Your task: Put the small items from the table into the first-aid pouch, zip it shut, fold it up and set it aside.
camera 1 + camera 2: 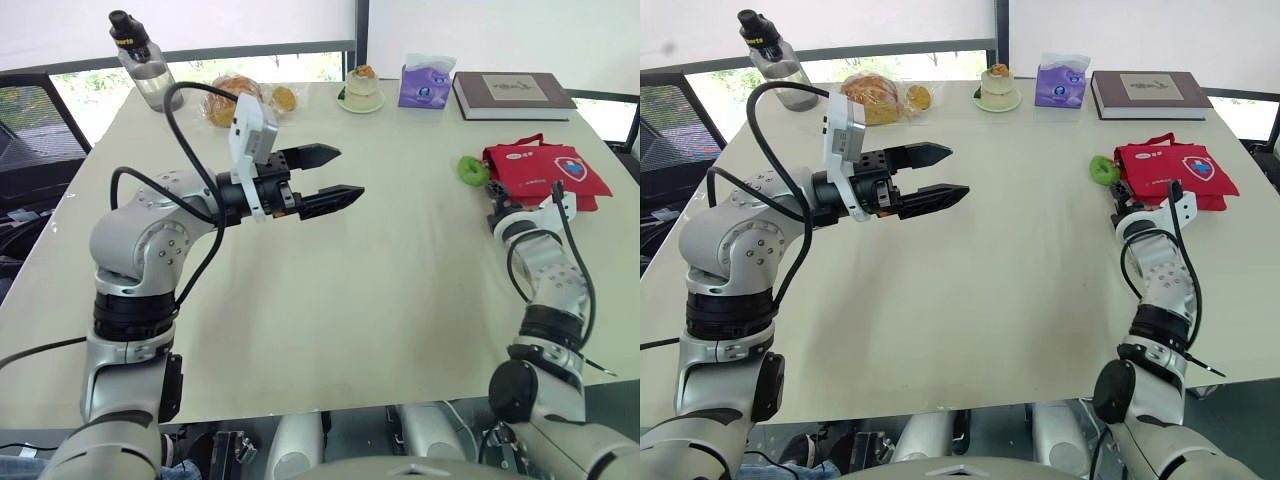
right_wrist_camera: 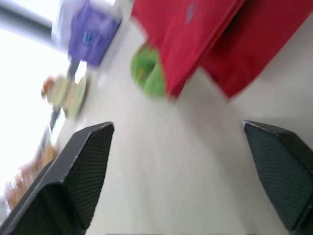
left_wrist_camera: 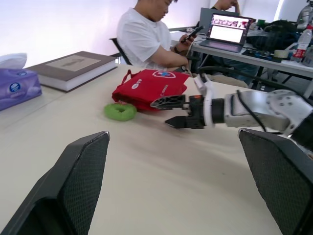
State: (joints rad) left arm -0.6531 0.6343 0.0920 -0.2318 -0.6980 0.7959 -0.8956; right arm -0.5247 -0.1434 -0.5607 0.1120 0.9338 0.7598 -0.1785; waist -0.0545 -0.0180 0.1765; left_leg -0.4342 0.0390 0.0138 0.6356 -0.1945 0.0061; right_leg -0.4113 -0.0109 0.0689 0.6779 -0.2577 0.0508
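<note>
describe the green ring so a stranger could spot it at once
On the robot's right side of the cream table lies the red first-aid pouch. The green ring sits beside the pouch's edge facing the table's middle. It is the only green, doughnut-shaped thing.

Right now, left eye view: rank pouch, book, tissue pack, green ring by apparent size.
1. Red pouch and book: close. The pouch looks slightly bigger, but the book lies farther off, so unsure.
2. Tissue pack.
3. Green ring, smallest.
</note>
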